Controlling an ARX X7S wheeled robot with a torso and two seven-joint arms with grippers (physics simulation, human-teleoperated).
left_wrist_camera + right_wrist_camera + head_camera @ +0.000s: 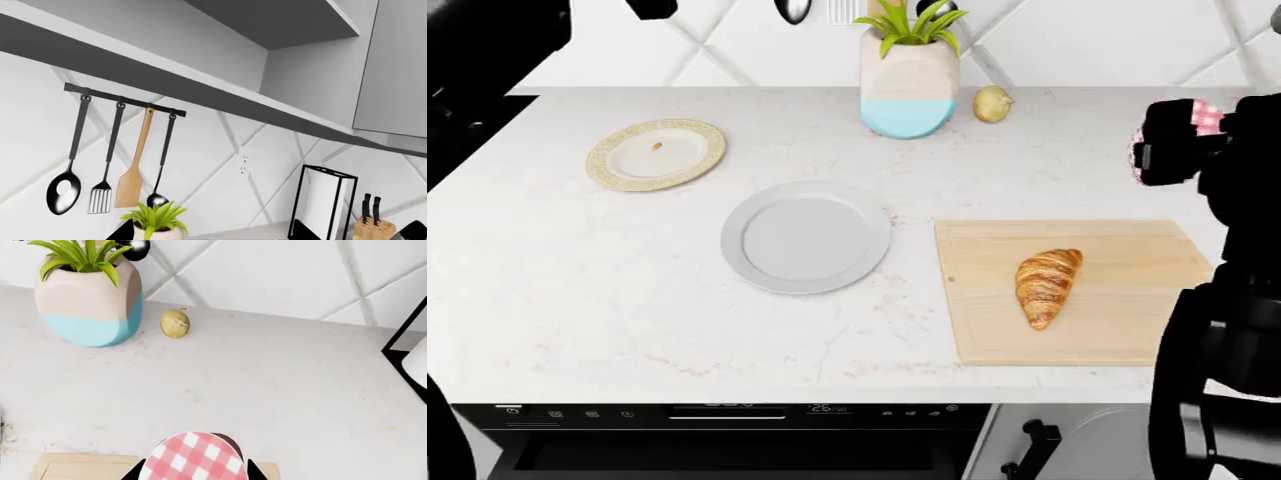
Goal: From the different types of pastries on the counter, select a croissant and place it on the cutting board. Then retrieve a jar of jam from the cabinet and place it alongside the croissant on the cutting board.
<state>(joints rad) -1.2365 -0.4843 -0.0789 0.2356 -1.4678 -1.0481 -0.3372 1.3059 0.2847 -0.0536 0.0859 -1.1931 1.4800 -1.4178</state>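
Observation:
The croissant (1048, 285) lies on the pale wood cutting board (1121, 330) at the right of the white counter (587, 280). My right gripper (1172, 148) is shut on the jar of jam (1198, 116) and holds it in the air over the board's far right corner. In the right wrist view the checked lid (193, 459) sits between the dark fingertips (136, 473), with the board's edge (67, 466) below. My left gripper (213, 236) is raised towards the wall, open and empty, with only its tips showing.
A round grey plate (807, 237) and a gold-rimmed plate (657, 153) lie left of the board. A beige-and-blue plant vase (908, 85) and a small yellowish fruit (993, 102) stand at the back. Utensils hang on a rail (123, 102). A knife block (372, 227) stands by a black frame (323, 200).

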